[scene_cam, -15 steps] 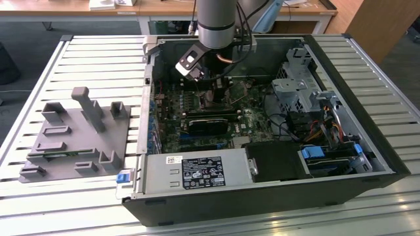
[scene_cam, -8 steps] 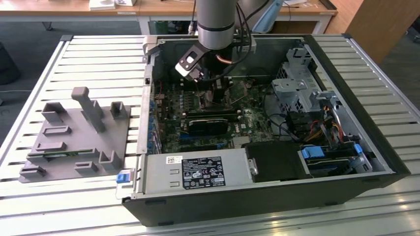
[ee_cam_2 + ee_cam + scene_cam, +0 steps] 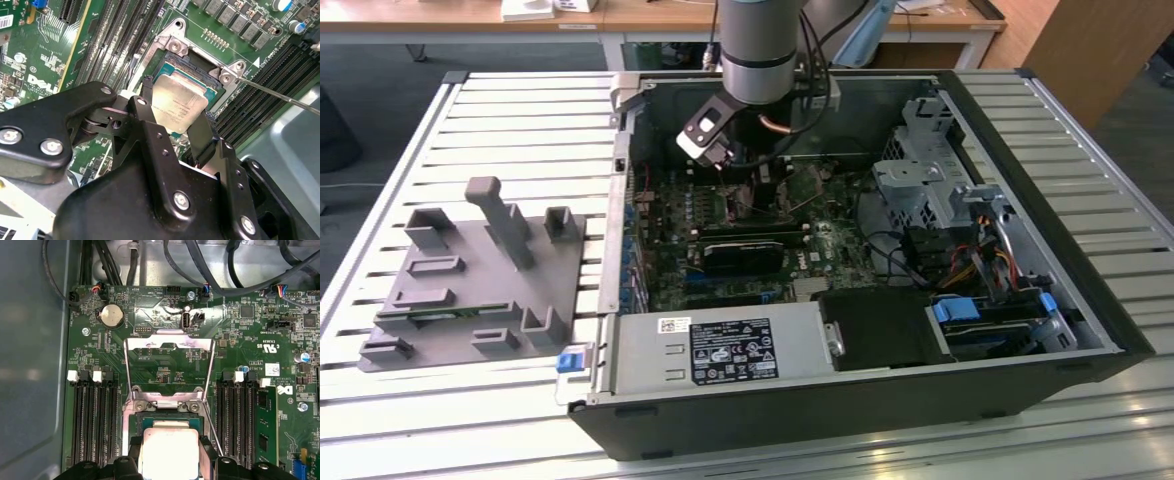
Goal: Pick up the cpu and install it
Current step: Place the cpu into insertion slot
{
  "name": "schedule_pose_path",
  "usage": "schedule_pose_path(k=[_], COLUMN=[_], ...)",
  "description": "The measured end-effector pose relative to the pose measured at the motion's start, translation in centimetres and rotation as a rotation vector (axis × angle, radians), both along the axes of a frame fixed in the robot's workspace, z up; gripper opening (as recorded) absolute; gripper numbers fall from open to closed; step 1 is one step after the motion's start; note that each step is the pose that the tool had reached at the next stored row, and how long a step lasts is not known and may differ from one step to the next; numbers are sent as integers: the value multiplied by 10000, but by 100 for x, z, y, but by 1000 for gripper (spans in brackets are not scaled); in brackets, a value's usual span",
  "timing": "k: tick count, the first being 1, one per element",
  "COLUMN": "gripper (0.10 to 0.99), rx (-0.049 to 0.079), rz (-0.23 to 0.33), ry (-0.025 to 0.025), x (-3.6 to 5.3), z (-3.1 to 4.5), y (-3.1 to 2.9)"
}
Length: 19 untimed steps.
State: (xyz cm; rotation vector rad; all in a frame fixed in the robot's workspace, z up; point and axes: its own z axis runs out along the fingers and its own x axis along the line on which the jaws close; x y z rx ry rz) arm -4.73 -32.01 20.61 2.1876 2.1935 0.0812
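The cpu (image 3: 177, 102) is a flat square chip with a silver-grey top, and my gripper (image 3: 172, 109) is shut on it, one black finger (image 3: 144, 107) on each of two opposite sides. It sits directly over the silver-framed socket (image 3: 197, 62) on the green motherboard, slightly tilted; whether it touches the socket I cannot tell. In the first wrist view the cpu (image 3: 169, 452) sits between the fingers (image 3: 134, 446) just below the socket frame (image 3: 167, 406). The socket's load plate (image 3: 128, 371) stands flipped open. In the exterior view my gripper (image 3: 750, 185) reaches down into the open computer case (image 3: 1067, 290).
Memory slots flank the socket, with one stick (image 3: 265, 422) fitted. A thin lever rod (image 3: 280, 96) juts out beside the socket. A black block (image 3: 747, 250), power supply (image 3: 720, 350) and drive cage (image 3: 927, 180) fill the case. A grey fixture (image 3: 467, 280) lies on the exterior view's left.
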Motion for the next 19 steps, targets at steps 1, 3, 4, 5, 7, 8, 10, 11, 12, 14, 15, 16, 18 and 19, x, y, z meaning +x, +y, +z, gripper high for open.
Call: schedule_pose_path(k=[1,3,4,5,7,8,10,11,12,14,15,16,18,19], gripper=[533,533,533,533,533,533,533,533,533,533,533,533,533,533], rx=[0,1,0,0,0,0,-1,-1,-1,0,1,1,0,-1], rz=[0,0,0,0,0,0,0,0,3,63,108,142,178,180], ry=[0,1,3,3,4,4,5,5,4,4,3,2,3,4], x=[0,0,0,0,0,0,-1,-2,-3,-3,-3,-4,-9,-9], z=[-5,-14,-19,-23,-31,-34,-38,-40,-41,-44,-46,-48,-52,-53], y=[0,1,0,1,0,0,0,0,0,0,1,0,1,1])
